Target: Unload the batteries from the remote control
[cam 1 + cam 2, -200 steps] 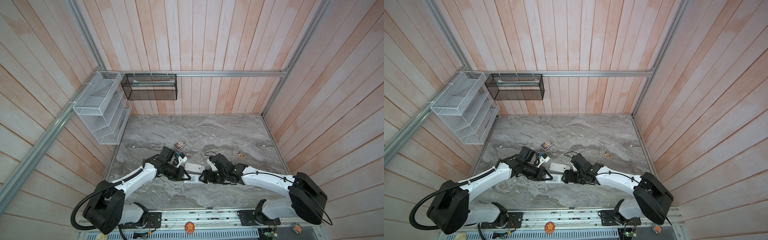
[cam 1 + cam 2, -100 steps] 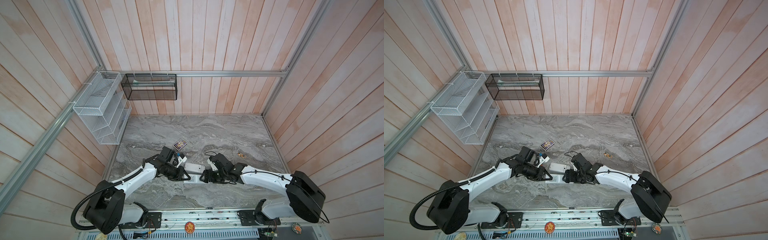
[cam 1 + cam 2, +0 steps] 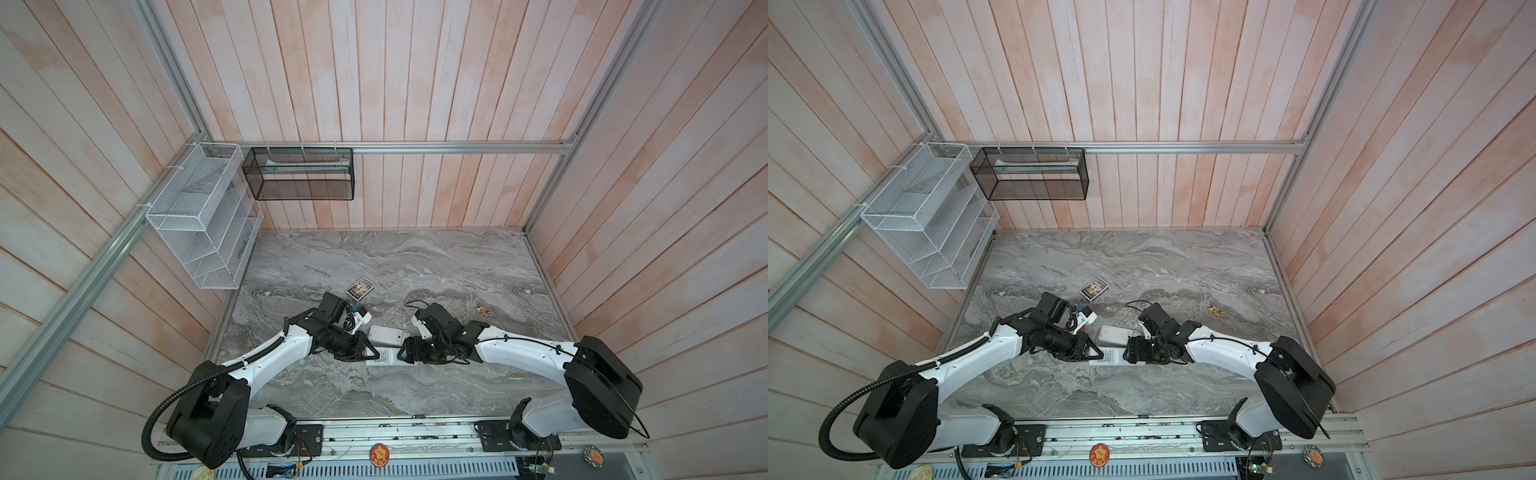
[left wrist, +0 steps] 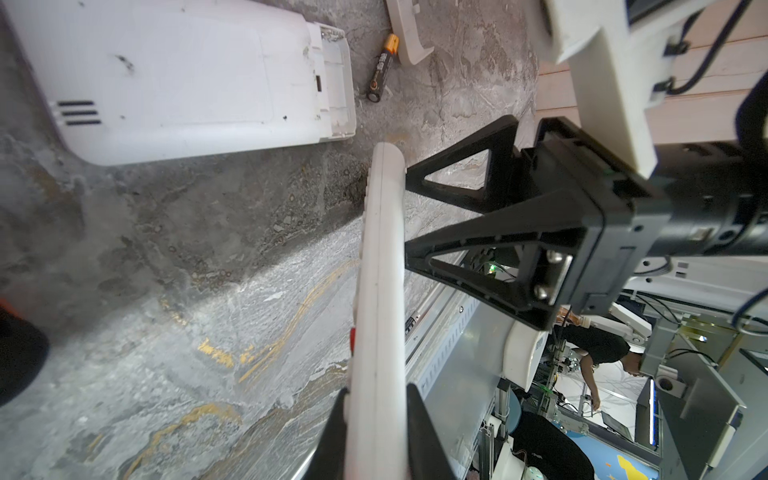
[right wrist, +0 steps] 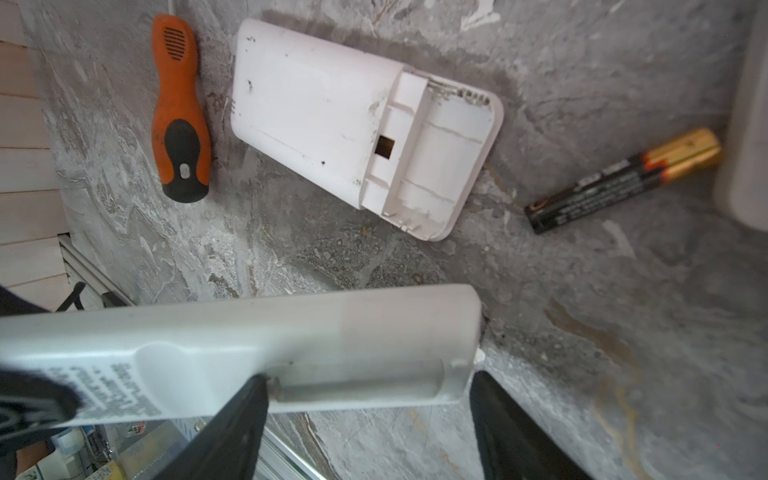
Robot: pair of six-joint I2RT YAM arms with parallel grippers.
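My left gripper (image 4: 376, 419) is shut on a white remote control (image 4: 380, 270), holding it on edge just above the table; both top views show it (image 3: 384, 356) (image 3: 1108, 356). My right gripper (image 5: 368, 386) is open. Its two fingers stand on either side of the remote's uncovered battery recess (image 5: 357, 382), where no cell shows. One black battery (image 5: 619, 183) with a gold end lies loose on the table. A second white remote (image 5: 353, 124) lies flat, its compartment open and empty.
An orange-handled screwdriver (image 5: 180, 112) lies beside the flat remote. A white cover plate (image 4: 409, 33) rests near the battery. A card box (image 3: 360, 288) and a small orange scrap (image 3: 483, 310) sit farther back. White (image 3: 199, 216) and black (image 3: 299, 174) wire baskets hang on the walls.
The right arm has shifted slightly toward the held remote and its jaws have narrowed a little. The left gripper keeps its hold in the same place.
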